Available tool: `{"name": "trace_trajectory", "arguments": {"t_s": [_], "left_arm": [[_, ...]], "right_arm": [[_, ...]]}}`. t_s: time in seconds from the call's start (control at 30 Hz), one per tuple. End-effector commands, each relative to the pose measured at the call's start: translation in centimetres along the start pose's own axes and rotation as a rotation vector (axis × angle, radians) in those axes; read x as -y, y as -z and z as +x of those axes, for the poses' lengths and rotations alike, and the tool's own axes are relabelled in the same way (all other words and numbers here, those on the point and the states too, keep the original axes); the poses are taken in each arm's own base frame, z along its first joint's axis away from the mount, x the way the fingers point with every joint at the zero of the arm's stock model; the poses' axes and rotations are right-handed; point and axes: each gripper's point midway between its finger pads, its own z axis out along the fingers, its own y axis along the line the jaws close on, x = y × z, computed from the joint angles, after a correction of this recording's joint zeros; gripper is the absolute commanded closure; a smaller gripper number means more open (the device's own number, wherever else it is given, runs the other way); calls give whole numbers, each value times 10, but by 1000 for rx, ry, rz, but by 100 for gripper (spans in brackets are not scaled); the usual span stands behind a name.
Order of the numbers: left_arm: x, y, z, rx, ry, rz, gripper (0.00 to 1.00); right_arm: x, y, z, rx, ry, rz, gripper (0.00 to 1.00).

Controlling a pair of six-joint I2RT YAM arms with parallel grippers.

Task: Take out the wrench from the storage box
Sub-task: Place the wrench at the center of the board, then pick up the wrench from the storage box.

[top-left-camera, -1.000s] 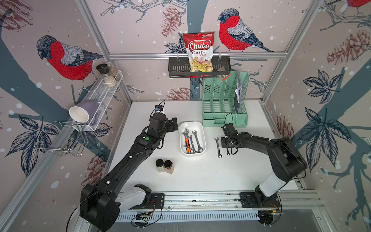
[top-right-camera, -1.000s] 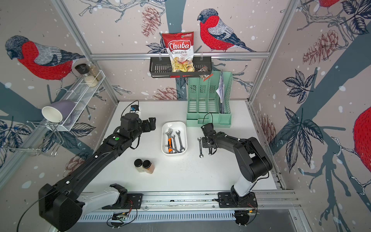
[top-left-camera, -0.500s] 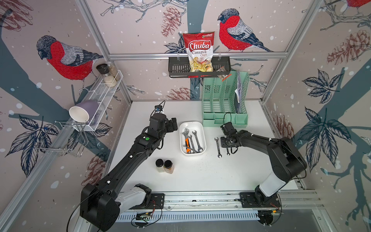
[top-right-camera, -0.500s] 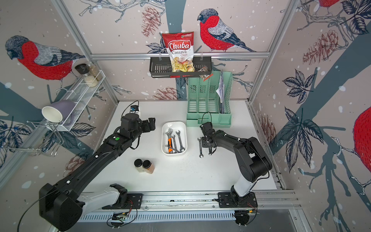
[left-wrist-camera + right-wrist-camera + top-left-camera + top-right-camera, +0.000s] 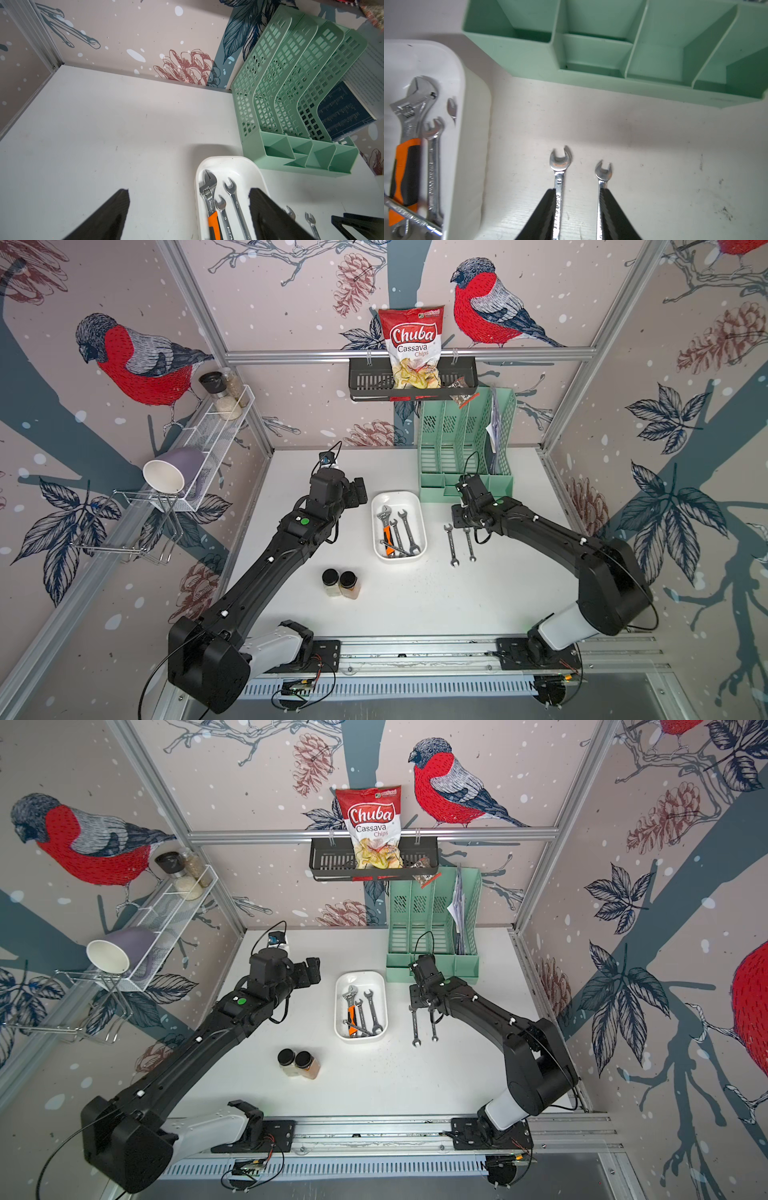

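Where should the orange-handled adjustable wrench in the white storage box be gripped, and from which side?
Probably from straight above, on the bare steel shank just below the head. The adjustable wrench lies flat along the storage box, and a small wrench crosses its orange handle at the near end, so that end is cluttered. Jaws should close across the shank's width.

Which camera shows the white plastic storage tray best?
A top view: the shallow white rectangular plastic tray lies whole, wrenches inside. Left wrist crops its near end; right wrist shows only its right side.
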Motion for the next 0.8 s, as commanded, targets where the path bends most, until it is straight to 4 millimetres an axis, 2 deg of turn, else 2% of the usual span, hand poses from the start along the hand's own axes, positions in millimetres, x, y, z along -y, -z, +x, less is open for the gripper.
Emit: {"name": "trace_trajectory", "arguments": {"t_s": [0.0, 0.2, 0.3, 0.4, 0.6, 0.77], "left_arm": [[0, -2, -1, -16, -18, -14, 7], [-2, -3, -3, -16, -27, -27, 7], [-8, -6, 1, -10, -32, -55, 7], [-16, -9, 6, -16, -30, -80, 7], [-28, -5, 7, -4, -27, -118, 6], [-32, -3, 8, -2, -13, -135, 4]], "right_arm": [[-24, 11, -12, 15, 12, -70, 60], [-90, 14, -31, 37, 87, -182, 64], [-119, 5, -34, 21, 121, -215, 65], [-139, -7, -34, -1, 152, -224, 66], [-160, -35, -19, -69, 197, -203, 66], [-159, -52, -9, -101, 203, -165, 66]]}}
